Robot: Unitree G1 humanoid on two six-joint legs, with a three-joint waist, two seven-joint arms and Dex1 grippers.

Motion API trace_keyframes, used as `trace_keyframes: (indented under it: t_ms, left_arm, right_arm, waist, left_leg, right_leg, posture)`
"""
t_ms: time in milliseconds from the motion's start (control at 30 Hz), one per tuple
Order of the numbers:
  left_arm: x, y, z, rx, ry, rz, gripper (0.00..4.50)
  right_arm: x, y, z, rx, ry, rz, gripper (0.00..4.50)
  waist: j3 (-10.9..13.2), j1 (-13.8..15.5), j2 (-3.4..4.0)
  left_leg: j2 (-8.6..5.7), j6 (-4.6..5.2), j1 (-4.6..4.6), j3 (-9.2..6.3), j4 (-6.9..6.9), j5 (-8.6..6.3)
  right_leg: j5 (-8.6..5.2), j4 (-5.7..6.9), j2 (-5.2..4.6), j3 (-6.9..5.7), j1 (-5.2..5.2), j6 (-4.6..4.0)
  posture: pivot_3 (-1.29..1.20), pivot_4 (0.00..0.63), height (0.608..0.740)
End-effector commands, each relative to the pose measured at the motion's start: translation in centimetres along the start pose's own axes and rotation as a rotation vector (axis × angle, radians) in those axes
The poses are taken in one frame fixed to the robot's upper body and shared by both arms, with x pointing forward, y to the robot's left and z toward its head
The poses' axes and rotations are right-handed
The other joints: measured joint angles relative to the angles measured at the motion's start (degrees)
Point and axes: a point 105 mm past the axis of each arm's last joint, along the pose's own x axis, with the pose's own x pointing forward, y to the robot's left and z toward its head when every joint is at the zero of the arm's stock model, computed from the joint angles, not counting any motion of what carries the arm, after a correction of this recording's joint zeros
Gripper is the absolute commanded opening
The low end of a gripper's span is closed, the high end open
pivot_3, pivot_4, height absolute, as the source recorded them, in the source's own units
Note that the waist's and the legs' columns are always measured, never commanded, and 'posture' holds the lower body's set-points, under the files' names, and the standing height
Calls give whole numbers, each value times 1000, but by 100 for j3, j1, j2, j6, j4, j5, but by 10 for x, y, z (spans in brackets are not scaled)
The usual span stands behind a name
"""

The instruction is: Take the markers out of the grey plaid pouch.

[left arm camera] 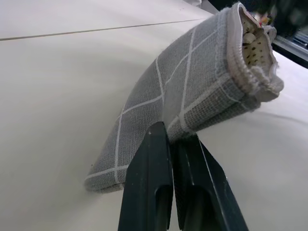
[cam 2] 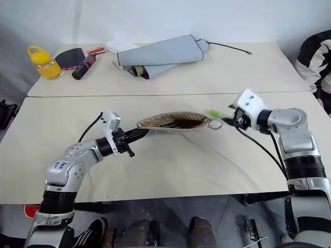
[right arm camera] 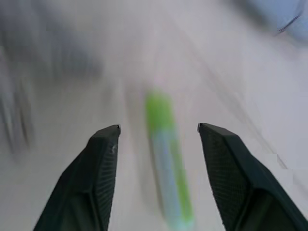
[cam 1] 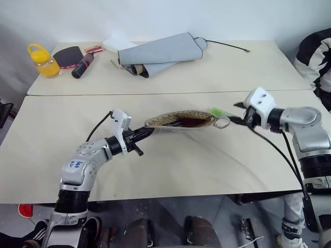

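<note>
**A:** Two pale benches [cam 1: 170, 170] stood one behind the other under a plain wall. What was nearest?

**B:** The left gripper [cam 1: 148, 133], jaws pressed tight on one end of the grey plaid pouch [cam 1: 181, 122]. The pouch hung lifted off the bench, stretching away from those jaws with its mouth gaping upward and the spotted lining showing.

**A:** And the markers?

**B:** Something dark with a reddish patch [cam 1: 187, 123] lay inside the pouch, likely the red-ended one. The green-ended marker [right arm camera: 166, 163] was outside, just past the pouch's ring end, lying between the spread jaws of the right gripper [right arm camera: 159, 132]. Those jaws stood wide apart, touching nothing that I could see; whether the marker rested on the bench or was dropping, I couldn't tell.

**A:** So which step?

**B:** I'd judge one marker was out and released, one left. Next, the right jaws would need to come back to the open mouth and pinch the dark barrel while the left kept the pouch up.

**A:** Beyond the jaws?

**B:** On the far bench, rolled grey fabric [cam 1: 163, 54], a black-and-red handle [cam 1: 83, 64] and a yellow jug [cam 1: 44, 62].
</note>
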Motion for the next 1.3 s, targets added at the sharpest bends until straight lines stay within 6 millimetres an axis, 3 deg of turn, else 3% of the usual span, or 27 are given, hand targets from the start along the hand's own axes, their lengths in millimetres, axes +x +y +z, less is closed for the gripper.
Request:
trace_keyframes:
  t_ms: [33, 133, 233, 333, 433, 500, 633, 800, 967, 1033, 1133, 1300]
  left_arm:
    - [5, -10, 16, 8, -61, -31, 0]
    - [10, -13, 16, 8, -57, -35, 0]
    - [13, -16, 17, 5, -57, -37, 0]
    - [13, -20, 19, -68, -64, -66, 0]
    - [11, -21, 25, -131, -101, -72, 0]
    - [10, -21, 26, -143, -106, -73, 0]
    - [11, -29, 23, -161, -64, -111, 0]
    - [13, -48, 14, -167, 21, -210, 0]
    - [5, -74, 16, -240, 51, -375, 0]
    - [1, -80, 11, -268, 86, -418, 0]
    - [2, -80, 5, -328, 112, -419, 0]
    - [11, -68, -10, -273, 138, -333, 0]
  right_arm:
    - [0, 18, 63, -24, -216, 82, 2731]
    - [4, 30, 88, -47, -290, 110, 2731]
    - [4, 52, 103, -43, -333, 228, 2142]
    - [14, 86, 102, -111, -297, 350, 1129]
    - [33, 94, 87, -112, -256, 336, 80]
    - [44, 95, 79, -103, -230, 314, 32]
    - [54, 94, 48, -306, -72, 311, 32]
    - [30, 79, 33, -467, 96, 403, 32]
    - [14, 85, 57, -495, 112, 517, 32]
    - [9, 89, 58, -506, 163, 573, 32]
    - [7, 100, 47, -471, 250, 649, 32]
    - [33, 103, 20, -460, 317, 617, 32]
  waist:
    - [0, 8, 0]
    - [0, 24, 0]
    - [0, 60, 0]
    - [0, 35, 0]
    - [-1, 26, -2]
    - [-1, 17, -2]
    - [0, 34, -2]
    - [0, 42, -3]
    - [1, -39, -2]
    - [1, -75, -2]
    - [1, -84, -3]
    - [1, -86, -3]
  left_leg:
    - [0, 0, 1, -1, -1, 0]
    - [-1, -2, 0, -5, -2, -1]
    - [-6, 0, -4, -6, 2, -2]
    - [-5, 2, -5, -7, 0, -3]
    - [-3, 1, -3, -7, -3, -4]
    - [-4, 1, -3, -5, 2, -3]
    - [-6, 1, -2, -1, 5, -3]
    - [-10, 2, -10, -8, 4, -4]
    - [0, -1, -3, -3, -5, -4]
    - [3, -7, 1, -3, -12, -2]
    - [0, -8, 7, -6, -13, -1]
    - [-4, -7, 5, -4, -7, -2]
  right_leg:
    - [0, 1, 0, -1, 0, 0]
    - [0, 1, 0, -2, 1, 0]
    - [0, 0, -4, -3, 0, 0]
    - [1, -1, -4, -3, 0, 2]
    - [1, 1, -2, -4, -1, 2]
    - [1, 2, -2, -3, -1, 2]
    - [1, 3, -2, -1, -1, 2]
    - [3, -3, -3, -3, -1, 5]
    - [2, -10, 5, 2, -2, 4]
    - [1, -7, 7, 3, -1, 1]
    - [1, -4, 6, 3, 2, 1]
    - [1, -7, 2, 4, 3, 1]
  posture:
    - [0, 150, 740]
    - [0, 150, 740]
    - [0, 150, 740]
    - [0, 150, 740]
    - [0, 150, 740]
    - [0, 150, 740]
    - [0, 150, 740]
    - [0, 150, 740]
    - [0, 150, 740]
    - [0, 150, 740]
    - [0, 150, 740]
    - [0, 150, 740]
